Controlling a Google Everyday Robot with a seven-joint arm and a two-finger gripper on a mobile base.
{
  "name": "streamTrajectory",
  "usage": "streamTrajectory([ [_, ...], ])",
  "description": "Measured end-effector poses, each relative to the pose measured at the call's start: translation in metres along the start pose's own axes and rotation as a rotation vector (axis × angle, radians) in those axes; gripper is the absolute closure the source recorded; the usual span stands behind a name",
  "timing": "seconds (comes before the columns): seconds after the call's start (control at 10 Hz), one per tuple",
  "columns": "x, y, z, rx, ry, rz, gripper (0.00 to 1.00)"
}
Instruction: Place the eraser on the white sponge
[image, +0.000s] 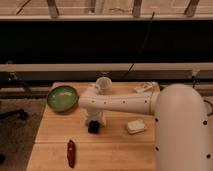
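1. Reaching down over the counter (115, 150), the tool (95, 120) sits right above the eraser (93, 128); whether it pinches it yet, I cannot tell.
2. Grasping step, seemingly; next, lift and carry to the sponge (136, 126), lying apart.

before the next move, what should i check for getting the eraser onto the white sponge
1. Gripper lined up on the eraser: ok, it points down right over it.
2. Secure grasp on the eraser: cannot tell.
3. Eraser off the table: cannot tell.
4. White sponge top free: ok, nothing lies on it.
5. Path from eraser to sponge: ok, only bare wood between them; the red tool and cup lie off that line.
6. Eraser on sponge: not ok, they are apart.
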Motion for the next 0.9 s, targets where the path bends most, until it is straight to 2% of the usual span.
streamTrajectory([
  [0.4, -0.001, -0.004, -0.004, 0.003, 0.001, -0.008, 0.94],
  [0.5, -0.001, -0.004, -0.004, 0.001, 0.001, -0.009, 0.99],
  [0.7, -0.001, -0.003, -0.006, 0.000, 0.007, -0.013, 1.00],
  [0.9, -0.001, -0.012, -0.028, 0.014, 0.052, -0.041, 1.00],
])
